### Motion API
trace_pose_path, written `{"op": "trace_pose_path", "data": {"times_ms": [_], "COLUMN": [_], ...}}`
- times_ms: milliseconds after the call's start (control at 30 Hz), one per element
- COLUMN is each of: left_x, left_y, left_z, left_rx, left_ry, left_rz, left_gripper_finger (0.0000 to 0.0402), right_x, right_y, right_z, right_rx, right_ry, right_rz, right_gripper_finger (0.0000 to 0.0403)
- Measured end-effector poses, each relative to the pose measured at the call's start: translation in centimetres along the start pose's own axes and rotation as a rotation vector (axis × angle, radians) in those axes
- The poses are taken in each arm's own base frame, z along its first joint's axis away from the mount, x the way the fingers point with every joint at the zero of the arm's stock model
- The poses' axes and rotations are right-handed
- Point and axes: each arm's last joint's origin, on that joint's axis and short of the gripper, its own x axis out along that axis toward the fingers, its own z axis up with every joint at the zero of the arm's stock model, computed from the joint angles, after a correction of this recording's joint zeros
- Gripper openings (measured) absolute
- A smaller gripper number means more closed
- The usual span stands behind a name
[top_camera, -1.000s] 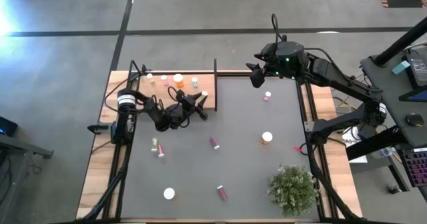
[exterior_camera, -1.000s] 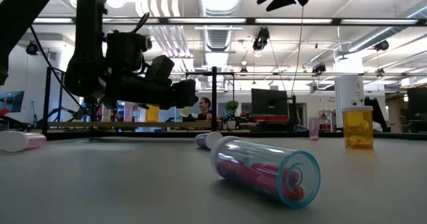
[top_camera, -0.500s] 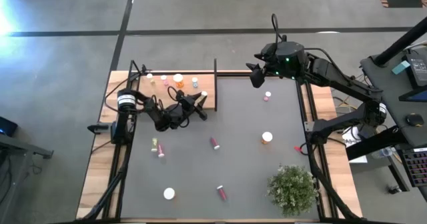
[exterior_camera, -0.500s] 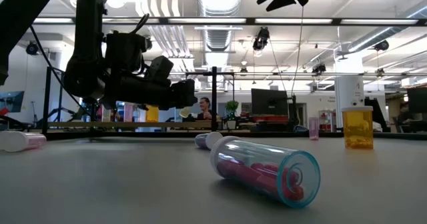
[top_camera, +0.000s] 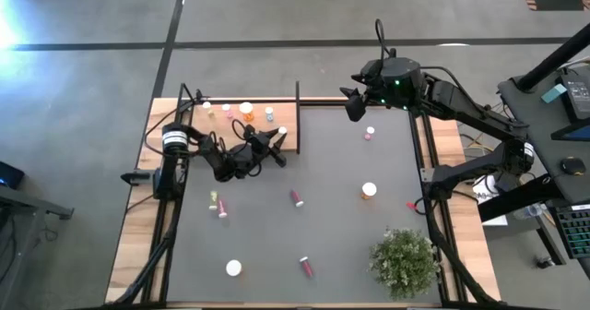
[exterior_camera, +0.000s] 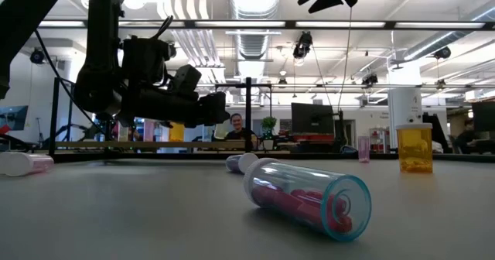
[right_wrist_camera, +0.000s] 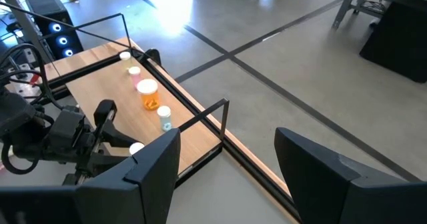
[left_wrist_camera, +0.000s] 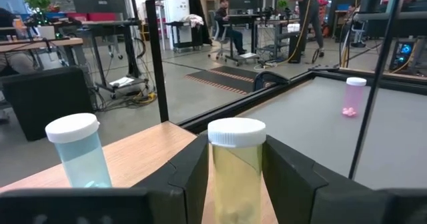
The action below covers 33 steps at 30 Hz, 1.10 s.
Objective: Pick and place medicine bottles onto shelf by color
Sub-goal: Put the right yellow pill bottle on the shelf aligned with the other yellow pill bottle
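My left pincer (top_camera: 279,147) is at the right end of the flat light-wood shelf board (top_camera: 217,130), which lies at the far left corner of the dark grey desk (top_camera: 332,227). Between its two dark fingers (left_wrist_camera: 190,177) stands a small yellow-green bottle with a white cap (left_wrist_camera: 237,164), upright on the wood; the fingers are close on both sides of it, but I cannot tell if they press it or are a little apart from it. Just beside it on the shelf stands a pale blue bottle with a white cap (left_wrist_camera: 79,151), and farther along the shelf there is an orange bottle (top_camera: 246,111) with more small ones near it. On the desk, a yellow-green bottle (top_camera: 218,203) lies near the left edge, a white-capped one (top_camera: 234,268) is near the front edge, and two pink bottles (top_camera: 297,198) lie in the middle part. An orange bottle with a white cap (top_camera: 369,191) stands toward the right edge, and a small pink one (top_camera: 369,133) is near the far edge. A bushy green plant (top_camera: 404,262) is at the front right corner. My right pincer (top_camera: 353,105) hangs above the far edge with fingers wide apart, holding nothing.
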Motion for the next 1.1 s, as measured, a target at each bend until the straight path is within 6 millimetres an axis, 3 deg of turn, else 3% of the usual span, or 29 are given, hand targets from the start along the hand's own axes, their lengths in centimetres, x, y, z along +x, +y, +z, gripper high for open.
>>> {"op": "trace_pose_path", "data": {"times_ms": [1100], "left_x": [-1.2], "left_y": [0.3], "left_z": [-0.9], "left_rx": [0.027], "left_ry": [0.053], "left_rz": [-0.018], "left_gripper_finger": [0.0119], "right_x": [0.0], "right_y": [0.0], "right_z": [0.0], "right_rx": [0.0], "right_ry": [0.0], "right_rz": [0.0], "right_gripper_finger": [0.0233]}}
